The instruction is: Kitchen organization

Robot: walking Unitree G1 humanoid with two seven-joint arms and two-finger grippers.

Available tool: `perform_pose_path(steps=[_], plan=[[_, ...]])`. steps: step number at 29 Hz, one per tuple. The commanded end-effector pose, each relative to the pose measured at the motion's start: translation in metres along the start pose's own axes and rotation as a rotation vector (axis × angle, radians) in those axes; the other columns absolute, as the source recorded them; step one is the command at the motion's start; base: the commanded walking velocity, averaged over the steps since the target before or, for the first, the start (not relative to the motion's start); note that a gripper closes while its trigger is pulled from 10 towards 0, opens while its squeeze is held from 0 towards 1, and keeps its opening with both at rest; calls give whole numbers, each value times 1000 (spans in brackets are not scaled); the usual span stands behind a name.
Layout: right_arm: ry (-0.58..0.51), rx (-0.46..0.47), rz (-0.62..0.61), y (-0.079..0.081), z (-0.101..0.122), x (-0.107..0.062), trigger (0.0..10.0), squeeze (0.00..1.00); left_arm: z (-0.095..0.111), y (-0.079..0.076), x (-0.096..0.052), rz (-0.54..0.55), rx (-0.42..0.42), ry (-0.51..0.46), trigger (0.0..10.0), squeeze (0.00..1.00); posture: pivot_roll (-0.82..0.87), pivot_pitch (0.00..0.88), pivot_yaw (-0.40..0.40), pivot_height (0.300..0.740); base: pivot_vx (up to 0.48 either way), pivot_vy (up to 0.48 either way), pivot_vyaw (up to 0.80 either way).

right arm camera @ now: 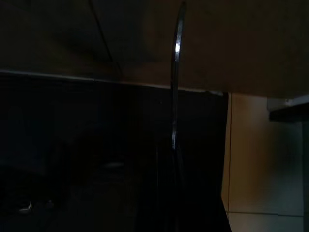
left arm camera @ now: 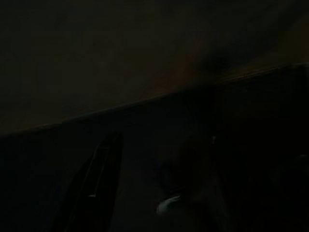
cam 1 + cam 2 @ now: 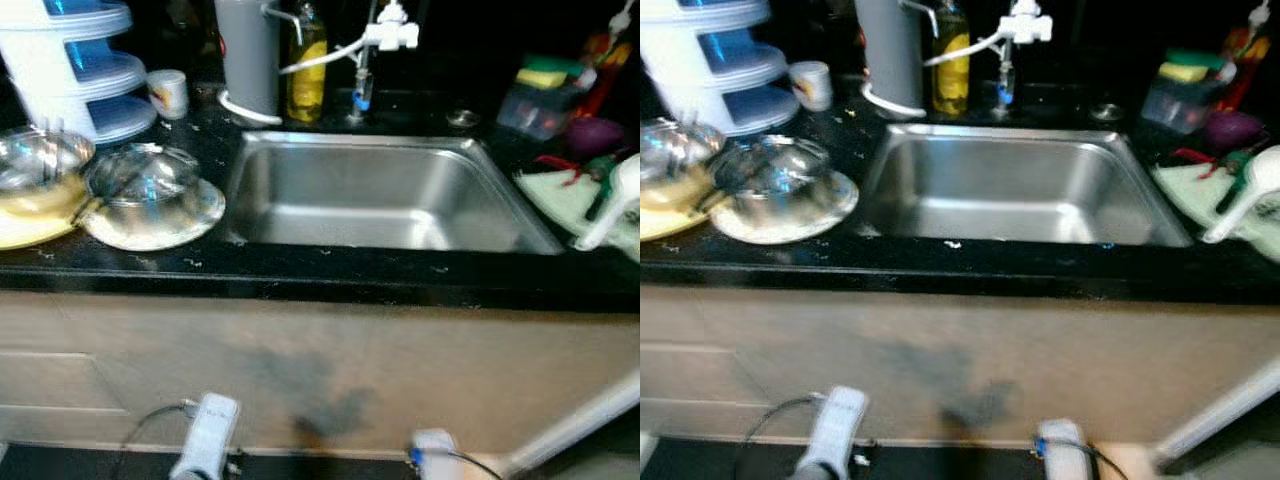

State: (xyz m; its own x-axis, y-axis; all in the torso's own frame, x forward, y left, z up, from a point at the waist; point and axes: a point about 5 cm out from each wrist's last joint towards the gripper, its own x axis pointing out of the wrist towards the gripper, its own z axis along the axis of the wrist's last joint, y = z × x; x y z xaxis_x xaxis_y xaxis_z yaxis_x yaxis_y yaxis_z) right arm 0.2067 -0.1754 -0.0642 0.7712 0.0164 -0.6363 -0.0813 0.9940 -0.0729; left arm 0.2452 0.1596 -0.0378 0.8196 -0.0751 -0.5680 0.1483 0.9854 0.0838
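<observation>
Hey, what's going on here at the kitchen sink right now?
The robot stands facing a black counter with a bare steel sink. Nothing is being handled: both white arms hang low in front of the cabinet, the left arm and the right arm. On the counter to the left of the sink, a metal bowl sits on a plate, with another bowl beside it. A yellow bottle and a grey cylinder stand behind the sink.

No legible txt or labels anywhere.
</observation>
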Motion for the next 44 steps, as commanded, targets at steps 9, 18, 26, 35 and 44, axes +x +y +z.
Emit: perform_pose_path(steps=[9,18,26,35,44], plan=[[23,-9,2,-2,-8,-3,10000,0,-14,-3,-5,-27,-62,35,10000,0,-101,169,-35,740,0,267,0],[17,-3,3,-2,-9,-4,10000,0,-7,6,-5,-31,46,-1,10000,0,-101,170,-32,740,0,267,0],[-15,14,-2,-7,-4,-4,10000,0,5,8,-5,-73,90,-67,10000,0,-97,167,-25,740,0,0,0],[-59,34,-30,-19,1,-5,10000,0,15,9,-3,-62,88,-95,10000,0,-97,164,-16,740,0,0,0],[-73,41,-44,-22,4,-4,10000,0,20,10,1,-31,134,-59,10000,35,-101,171,-2,740,0,-160,0]])
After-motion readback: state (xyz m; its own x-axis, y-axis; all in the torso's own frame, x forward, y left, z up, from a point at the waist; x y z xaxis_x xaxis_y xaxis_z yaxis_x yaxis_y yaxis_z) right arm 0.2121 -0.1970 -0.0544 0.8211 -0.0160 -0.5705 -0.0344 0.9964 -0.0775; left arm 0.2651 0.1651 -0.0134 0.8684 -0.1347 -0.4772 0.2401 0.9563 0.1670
